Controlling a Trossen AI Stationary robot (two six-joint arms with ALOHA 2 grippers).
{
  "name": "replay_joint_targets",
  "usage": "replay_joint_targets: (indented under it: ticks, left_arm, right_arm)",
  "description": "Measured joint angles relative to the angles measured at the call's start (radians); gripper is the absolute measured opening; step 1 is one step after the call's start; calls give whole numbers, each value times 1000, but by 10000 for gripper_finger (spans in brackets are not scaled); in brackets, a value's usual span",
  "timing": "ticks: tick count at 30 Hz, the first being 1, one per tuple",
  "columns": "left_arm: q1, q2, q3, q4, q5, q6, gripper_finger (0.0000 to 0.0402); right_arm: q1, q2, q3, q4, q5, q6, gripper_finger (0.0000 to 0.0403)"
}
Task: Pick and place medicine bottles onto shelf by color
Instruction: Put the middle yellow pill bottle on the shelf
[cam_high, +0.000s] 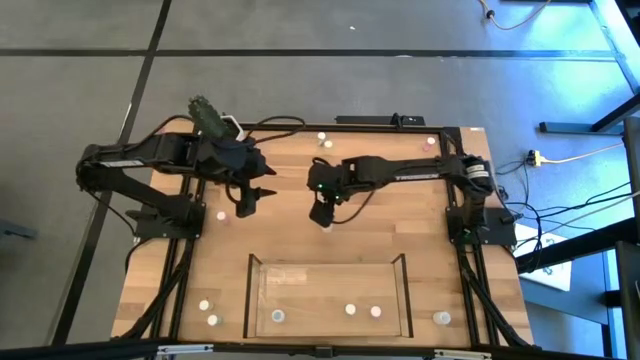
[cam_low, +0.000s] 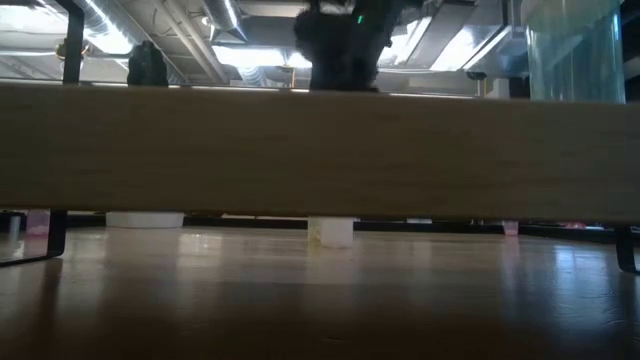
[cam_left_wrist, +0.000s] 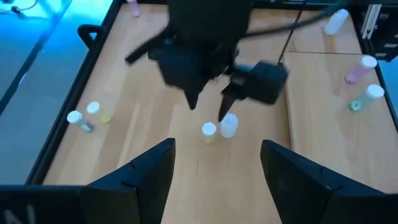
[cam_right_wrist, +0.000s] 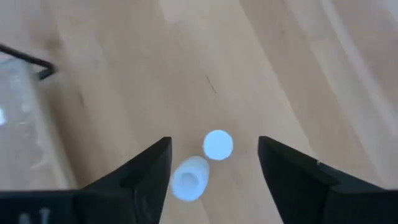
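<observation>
Two small white-capped medicine bottles stand close together at the table's middle: both upright (cam_right_wrist: 217, 144), also seen as a pair (cam_left_wrist: 217, 127). My right gripper (cam_high: 322, 215) hangs open just above them, slanting down, a finger on either side (cam_right_wrist: 214, 142). My left gripper (cam_high: 247, 203) is open in the air at the left, holding nothing (cam_left_wrist: 217, 146). The shelf (cam_high: 250, 290) sits at the near edge with three bottles on its floor (cam_high: 350, 309).
More bottles lie at the far edge (cam_high: 322, 136), far right (cam_high: 431, 143), left (cam_high: 220, 214), near left (cam_high: 203, 302) and near right (cam_high: 441, 317). A cactus pot (cam_high: 205, 112) stands at the far left corner. A wooden board (cam_low: 320, 150) blocks most of the low view.
</observation>
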Motion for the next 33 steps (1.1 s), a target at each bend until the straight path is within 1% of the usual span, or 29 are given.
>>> replay_joint_targets:
  ticks: [4, 9, 15, 17, 21, 33]
  left_arm:
    - [0, -1, 0, -7, 0, 22, 231]
    - [0, -1, 0, -12, -6, 23, 231]
    - [0, -1, 0, -14, -41, 24, 231]
    - [0, -1, 0, -17, -53, 24, 231]
    - [0, -1, 0, -19, -53, 24, 231]
    - [0, -1, 0, -19, -53, 24, 231]
  right_arm:
    - [-14, 37, -1, 3, -3, 37, 240]
    - [-19, 55, -1, 7, -3, 135, 240]
    - [-19, 57, -1, 7, -3, 132, 239]
    - [-17, 57, -1, 7, 1, 109, 239]
    - [-15, 66, 0, 3, 13, 83, 239]
    - [-3, 76, 0, 2, 11, 113, 239]
